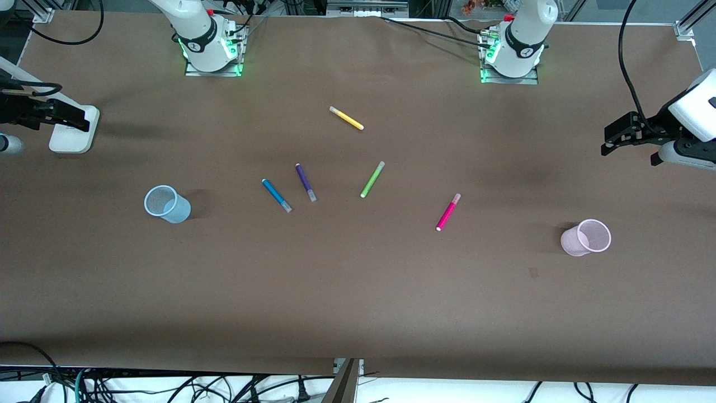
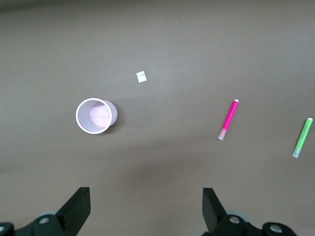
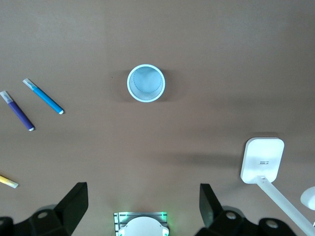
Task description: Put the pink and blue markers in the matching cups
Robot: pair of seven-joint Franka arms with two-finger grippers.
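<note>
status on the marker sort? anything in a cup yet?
Nothing done yet. The pink marker and blue marker both lie loose on the table, and the pink cup and blue cup stand empty. Nothing is in hand: the left gripper and right gripper are open, up at their own ends of the table. Both placements remain.

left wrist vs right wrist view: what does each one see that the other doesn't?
Only the left wrist view: pale pink translucent cup, magenta-pink marker, lime-green marker, small white scrap, open left gripper. Only the right wrist view: pale blue translucent cup, bright blue marker, dark purple marker, yellow marker tip, white stand, open right gripper. Shared: brown table.
</note>
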